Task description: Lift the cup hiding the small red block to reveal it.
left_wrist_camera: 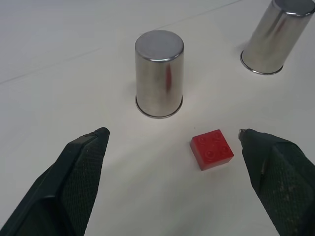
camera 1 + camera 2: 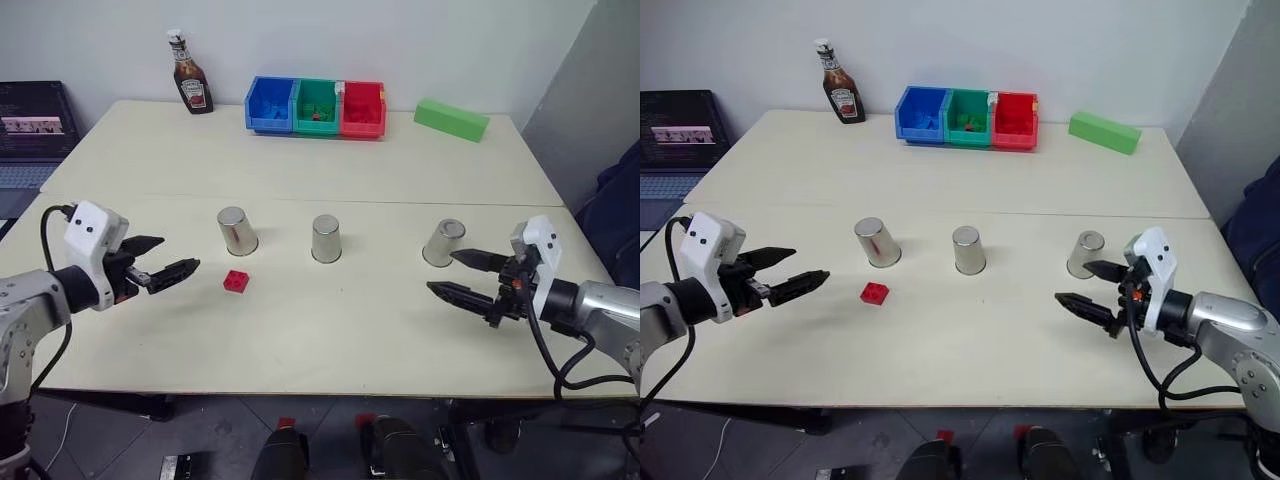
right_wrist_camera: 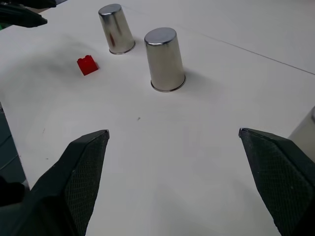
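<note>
On the pale table (image 2: 320,340) the small red block (image 2: 237,281) lies uncovered just near of the left cup (image 2: 237,230) — nothing hides it yet — while my left gripper (image 2: 165,262) and right gripper (image 2: 462,274) hover wide, empty.

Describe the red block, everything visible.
The block is a tiny bright red square brick, plastic-looking, with round studs on top. It lies uncovered and flat on the table, studs up, in front of the left cup and apart from it. Nothing touches it; the open left claw hovers beside it.
</note>
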`<state>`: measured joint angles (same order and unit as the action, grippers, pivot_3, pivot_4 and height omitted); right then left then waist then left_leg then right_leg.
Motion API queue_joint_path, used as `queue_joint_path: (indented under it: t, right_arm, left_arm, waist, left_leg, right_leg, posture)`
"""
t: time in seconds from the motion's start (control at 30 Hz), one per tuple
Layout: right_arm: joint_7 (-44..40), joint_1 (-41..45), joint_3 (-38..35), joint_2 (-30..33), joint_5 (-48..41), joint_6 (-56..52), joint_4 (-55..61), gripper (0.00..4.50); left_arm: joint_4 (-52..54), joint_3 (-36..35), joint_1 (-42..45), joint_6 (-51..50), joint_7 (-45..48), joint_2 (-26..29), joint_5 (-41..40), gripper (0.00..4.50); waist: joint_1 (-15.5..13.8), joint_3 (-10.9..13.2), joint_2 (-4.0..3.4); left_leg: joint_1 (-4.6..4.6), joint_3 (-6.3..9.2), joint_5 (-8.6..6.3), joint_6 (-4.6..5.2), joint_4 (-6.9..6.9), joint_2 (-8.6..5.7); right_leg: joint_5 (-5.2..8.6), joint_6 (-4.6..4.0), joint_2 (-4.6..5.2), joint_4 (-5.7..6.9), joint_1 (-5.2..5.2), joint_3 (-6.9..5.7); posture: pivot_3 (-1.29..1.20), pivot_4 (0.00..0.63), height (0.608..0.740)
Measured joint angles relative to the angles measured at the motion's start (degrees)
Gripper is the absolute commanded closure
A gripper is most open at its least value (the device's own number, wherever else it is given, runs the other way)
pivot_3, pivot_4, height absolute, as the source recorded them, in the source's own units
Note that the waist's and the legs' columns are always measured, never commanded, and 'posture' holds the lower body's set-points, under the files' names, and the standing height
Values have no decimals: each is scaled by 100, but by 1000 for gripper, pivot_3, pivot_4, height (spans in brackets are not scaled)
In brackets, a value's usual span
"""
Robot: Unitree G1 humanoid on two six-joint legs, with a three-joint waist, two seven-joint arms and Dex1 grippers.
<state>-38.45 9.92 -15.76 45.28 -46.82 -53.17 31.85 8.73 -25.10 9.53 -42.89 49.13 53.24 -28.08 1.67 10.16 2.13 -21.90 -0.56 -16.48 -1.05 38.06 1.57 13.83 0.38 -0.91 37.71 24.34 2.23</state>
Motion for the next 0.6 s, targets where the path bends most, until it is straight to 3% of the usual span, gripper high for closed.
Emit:
queue_joint_path:
  t: [0.6]
  right_arm:
    - [123,-255,-239,115,16,37,54,0]
  left_arm:
    - [-538,367,379,469,14,-3,192,15]
  waist:
    - [-1,-1,1]
  left_leg:
    - [2,-3,0,0,3,-1]
  right_leg:
    - [0,0,0,7,0,3]
  posture:
    - [0,150,740]
